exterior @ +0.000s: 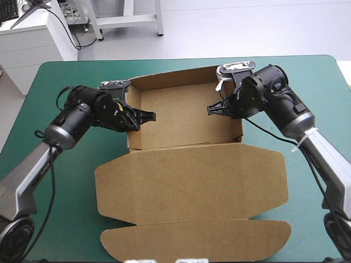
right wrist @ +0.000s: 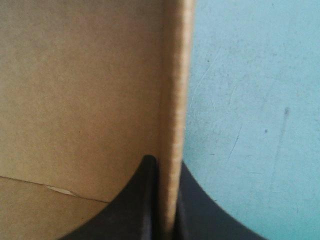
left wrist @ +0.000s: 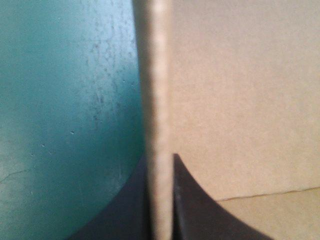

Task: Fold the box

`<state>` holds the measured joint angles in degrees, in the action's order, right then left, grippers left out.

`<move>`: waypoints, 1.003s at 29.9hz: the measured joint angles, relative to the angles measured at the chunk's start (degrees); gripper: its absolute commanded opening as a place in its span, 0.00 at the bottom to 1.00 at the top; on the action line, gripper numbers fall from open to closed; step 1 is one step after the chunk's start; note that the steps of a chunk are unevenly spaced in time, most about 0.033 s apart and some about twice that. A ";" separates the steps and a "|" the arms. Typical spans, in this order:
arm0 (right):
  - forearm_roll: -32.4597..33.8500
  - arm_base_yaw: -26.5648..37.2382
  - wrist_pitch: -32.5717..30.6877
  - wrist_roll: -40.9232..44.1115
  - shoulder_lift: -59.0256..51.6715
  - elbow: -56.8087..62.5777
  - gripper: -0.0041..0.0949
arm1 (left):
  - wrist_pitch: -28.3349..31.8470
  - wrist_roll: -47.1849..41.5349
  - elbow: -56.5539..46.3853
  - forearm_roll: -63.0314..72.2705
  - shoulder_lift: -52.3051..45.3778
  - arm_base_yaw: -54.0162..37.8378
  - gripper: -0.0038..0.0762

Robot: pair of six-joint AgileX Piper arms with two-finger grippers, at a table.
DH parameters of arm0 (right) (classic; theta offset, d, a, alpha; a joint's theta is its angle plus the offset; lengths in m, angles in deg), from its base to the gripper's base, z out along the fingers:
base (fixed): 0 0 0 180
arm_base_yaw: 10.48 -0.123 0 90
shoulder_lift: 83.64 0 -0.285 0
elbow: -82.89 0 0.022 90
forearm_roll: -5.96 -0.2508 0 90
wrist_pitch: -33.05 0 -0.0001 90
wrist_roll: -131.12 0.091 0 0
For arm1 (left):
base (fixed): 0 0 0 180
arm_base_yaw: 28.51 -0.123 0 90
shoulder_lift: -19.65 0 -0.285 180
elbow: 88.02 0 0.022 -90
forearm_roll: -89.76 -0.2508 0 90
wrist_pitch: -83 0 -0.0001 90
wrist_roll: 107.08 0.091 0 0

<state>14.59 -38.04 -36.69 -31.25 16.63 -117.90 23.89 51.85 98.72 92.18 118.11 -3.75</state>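
1. You had the brown box (exterior: 181, 118) held up above the teal-green cover (exterior: 66, 76), in the middle of the table and a bit toward the far side.
2. The box was an open tray with its walls standing up. Its lid (exterior: 192, 186) was open and reached toward the near edge.
3. Your left gripper (exterior: 145, 116) was at the left wall (exterior: 134, 139) of the tray. Its black fingers (left wrist: 195, 210) were pinching that wall, one inside the tray and one outside.
4. Your right gripper (exterior: 215, 109) was at the right wall (exterior: 237, 129). Its fingers (right wrist: 135, 200) were pinching that wall the same way, with the thin edge of the board between them.
5. In both wrist views the wall ran straight out from the fingers. There was brown board on one side of it and the cover on the other.
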 measured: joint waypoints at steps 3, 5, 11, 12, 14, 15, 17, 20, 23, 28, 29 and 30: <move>-0.49 1.26 -0.77 0.24 2.36 0.00 0.04 | -2.19 0.37 2.70 0.37 3.79 0.00 0.04; -2.02 3.05 -1.01 -0.32 3.84 0.00 0.04 | -3.30 0.38 3.96 0.89 5.83 0.00 0.04; -8.63 8.04 -1.15 -4.17 8.71 0.00 0.04 | -5.04 1.36 6.74 1.91 11.11 0.00 0.04; -8.63 8.30 -1.15 -4.37 9.27 0.00 0.04 | -5.49 1.49 7.22 1.97 11.75 0.00 0.04; -8.63 8.46 -1.15 -4.68 10.57 0.00 0.04 | -6.52 1.49 8.19 1.97 13.42 0.00 0.04; -8.63 8.46 -1.15 -4.74 11.06 0.00 0.04 | -7.02 1.55 8.59 2.02 14.14 0.00 0.04; -8.63 8.46 -1.15 -4.89 12.17 0.00 0.04 | -8.37 1.66 9.64 2.09 15.92 0.00 0.04; -8.63 8.46 -1.15 -4.95 13.39 0.00 0.04 | -9.74 1.69 11.29 2.15 18.11 0.00 0.04; -8.63 8.46 -1.09 -5.03 14.20 0.00 0.10 | -10.44 2.17 12.46 2.21 19.28 0.00 0.10; -9.12 8.46 -0.91 -6.24 15.31 0.00 0.43 | -11.05 3.59 12.87 2.15 19.69 0.00 0.39; -9.42 8.46 -0.91 -6.45 15.38 0.00 0.51 | -11.05 4.28 12.87 2.40 19.69 0.00 0.47; -9.64 8.46 -0.91 -6.58 15.45 0.00 0.62 | -11.05 4.69 12.91 2.56 19.69 0.00 0.55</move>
<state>4.95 -29.58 -37.61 -37.83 32.08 -117.90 12.84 56.54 111.63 94.74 137.80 -3.75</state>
